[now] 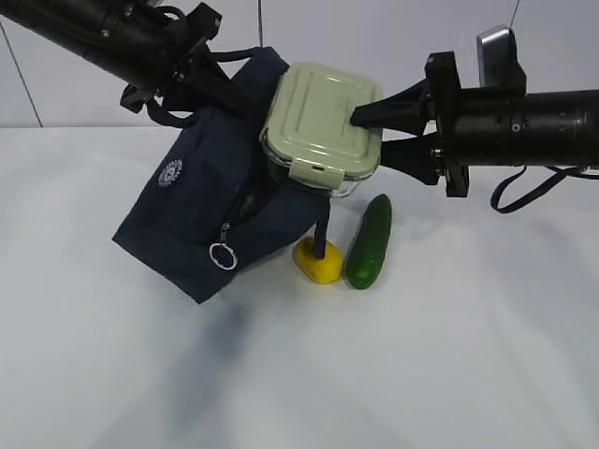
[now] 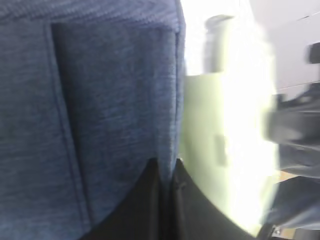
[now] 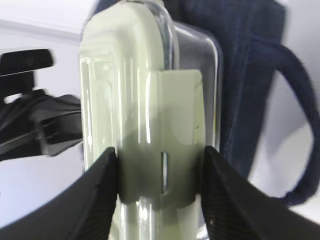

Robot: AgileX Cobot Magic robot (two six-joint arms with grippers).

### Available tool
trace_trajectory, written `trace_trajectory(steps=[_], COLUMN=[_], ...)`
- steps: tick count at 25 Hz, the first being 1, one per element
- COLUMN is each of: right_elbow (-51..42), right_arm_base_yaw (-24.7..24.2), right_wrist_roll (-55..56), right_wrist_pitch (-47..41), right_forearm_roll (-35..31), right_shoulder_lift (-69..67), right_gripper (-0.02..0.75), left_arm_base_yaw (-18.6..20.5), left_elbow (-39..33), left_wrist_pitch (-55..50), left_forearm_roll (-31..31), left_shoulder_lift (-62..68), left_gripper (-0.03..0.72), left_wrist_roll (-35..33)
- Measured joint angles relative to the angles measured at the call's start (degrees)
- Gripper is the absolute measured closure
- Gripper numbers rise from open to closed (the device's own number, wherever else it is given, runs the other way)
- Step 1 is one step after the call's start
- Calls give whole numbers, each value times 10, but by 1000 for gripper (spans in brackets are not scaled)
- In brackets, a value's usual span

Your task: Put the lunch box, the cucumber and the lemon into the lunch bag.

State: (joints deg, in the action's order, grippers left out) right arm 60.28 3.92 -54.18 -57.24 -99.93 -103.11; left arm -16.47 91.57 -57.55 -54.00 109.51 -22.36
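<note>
My right gripper (image 1: pixel 370 131) is shut on the lunch box (image 1: pixel 323 126), a clear container with a pale green lid, held in the air on edge against the lunch bag's opening; its jaws clamp lid and base in the right wrist view (image 3: pixel 160 175). My left gripper (image 1: pixel 234 89) is shut on the navy lunch bag (image 1: pixel 206 210), pinching its upper fabric edge (image 2: pixel 167 170) and lifting it tilted. The lemon (image 1: pixel 318 262) lies on the table under the bag's corner, with the cucumber (image 1: pixel 369 241) just to its right.
The bag's silver ring pull (image 1: pixel 223 256) hangs at its front. One loop handle (image 3: pixel 300 150) hangs beside the box. The white table (image 1: pixel 449 355) spreads around, with a wall behind.
</note>
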Motion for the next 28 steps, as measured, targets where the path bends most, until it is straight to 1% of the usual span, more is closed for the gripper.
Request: trace_trajectory(steps=[6,11,16,21,26,28], right_elbow=[1,2,35,67,75,77], right_arm_base_yaw=[0,0,22,51,57,59], right_wrist_roll=[3,8,13,14,14,15], right_wrist_pitch=[2,5,8,44,69,72], right_forearm_roll=[-5,-6,-6,-5,1,1], right_shoulder_lift=[-38,-49,-54,-60,-63,-73], right_gripper=[363,363,363,363,363,363], left_arm_base_yaw=[-3,-22,-38,-38,-38,-38], left_elbow=[0,0,0,0,0,0], left_wrist_pitch=[0,6,36,66,71,72], left_forearm_roll=[-27,-54,-66,-91,-130,-136], left_shoulder_lift=[2,2,2,9,42,50], left_gripper=[697,697,697,697,697,697], left_wrist_roll=[-12,-26,-30,-30,-31,-32])
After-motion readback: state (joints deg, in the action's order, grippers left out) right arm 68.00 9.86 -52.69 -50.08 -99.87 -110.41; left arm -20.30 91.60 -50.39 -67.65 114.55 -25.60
